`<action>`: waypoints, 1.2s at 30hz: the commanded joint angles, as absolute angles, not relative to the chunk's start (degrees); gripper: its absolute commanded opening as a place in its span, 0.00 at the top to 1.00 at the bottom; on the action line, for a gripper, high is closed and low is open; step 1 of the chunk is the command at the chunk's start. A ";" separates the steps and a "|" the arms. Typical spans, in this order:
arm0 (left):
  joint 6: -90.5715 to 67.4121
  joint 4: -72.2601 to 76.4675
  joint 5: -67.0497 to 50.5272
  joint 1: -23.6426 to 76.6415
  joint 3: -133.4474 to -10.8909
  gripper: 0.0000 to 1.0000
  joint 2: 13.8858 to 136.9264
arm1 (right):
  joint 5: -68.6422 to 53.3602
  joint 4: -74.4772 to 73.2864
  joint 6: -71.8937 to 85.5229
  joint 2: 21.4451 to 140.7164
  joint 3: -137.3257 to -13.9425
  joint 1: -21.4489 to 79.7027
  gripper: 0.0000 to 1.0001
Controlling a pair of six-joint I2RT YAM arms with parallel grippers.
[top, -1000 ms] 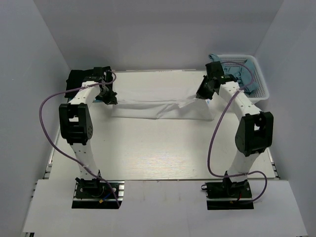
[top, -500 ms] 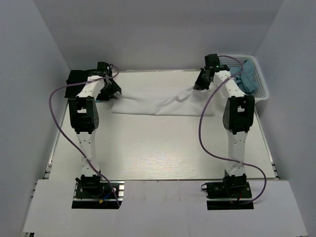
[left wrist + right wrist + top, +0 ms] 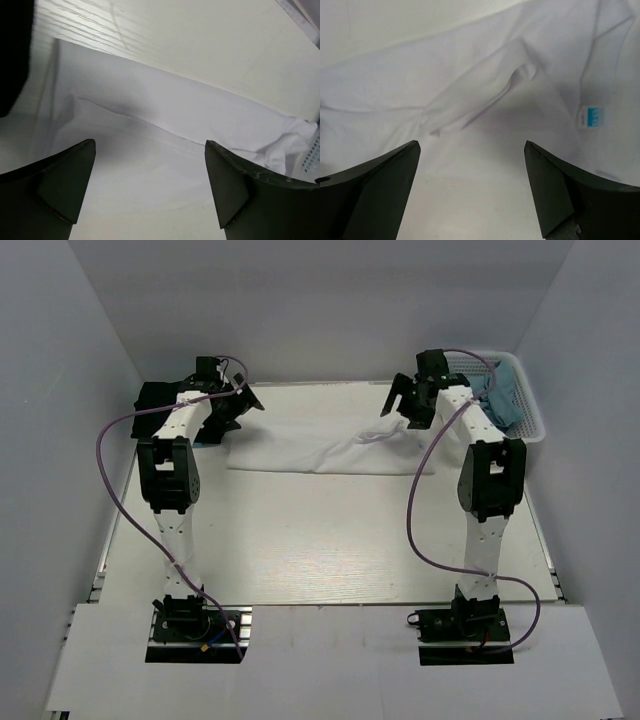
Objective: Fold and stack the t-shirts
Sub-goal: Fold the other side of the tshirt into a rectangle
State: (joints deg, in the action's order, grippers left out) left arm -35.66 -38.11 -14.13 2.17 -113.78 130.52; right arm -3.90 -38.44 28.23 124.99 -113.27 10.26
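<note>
A white t-shirt (image 3: 330, 445) lies flat in a long band across the far part of the table (image 3: 320, 540), with a loose fold near its right end. My left gripper (image 3: 243, 403) hangs over its left end, open and holding nothing (image 3: 150, 145). My right gripper (image 3: 396, 406) hovers over the right end, also open and holding nothing (image 3: 471, 144). Under the right fingers the white cloth (image 3: 470, 75) shows creases and a small blue label (image 3: 592, 117). A black t-shirt (image 3: 153, 398) sits in the far left corner, partly hidden behind the left arm.
A white basket (image 3: 530, 420) stands at the far right corner with a teal cloth (image 3: 503, 392) in it. White walls close in the table on three sides. Purple cables loop off both arms.
Both grippers were shut on the white t-shirt's ends and have opened and let it go. The raised edge has dropped flat, and both arms have swung further toward the back.
</note>
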 commanded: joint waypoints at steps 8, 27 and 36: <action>-31.82 -34.37 -23.73 4.13 -110.40 0.00 124.72 | -10.72 -33.15 27.77 122.87 -104.68 15.03 0.10; -25.66 -35.07 -20.74 4.66 -109.07 0.00 121.19 | -1.96 -20.47 33.05 135.20 -122.71 17.22 0.10; -25.66 -33.66 -19.61 7.65 -113.99 0.00 130.95 | 5.18 -27.33 30.32 126.57 -106.11 16.52 0.10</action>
State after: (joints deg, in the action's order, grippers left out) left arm -26.39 -33.85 -20.38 6.46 -112.57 129.12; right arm 1.41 -24.23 31.24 131.02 -110.06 16.84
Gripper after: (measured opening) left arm 0.997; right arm 0.904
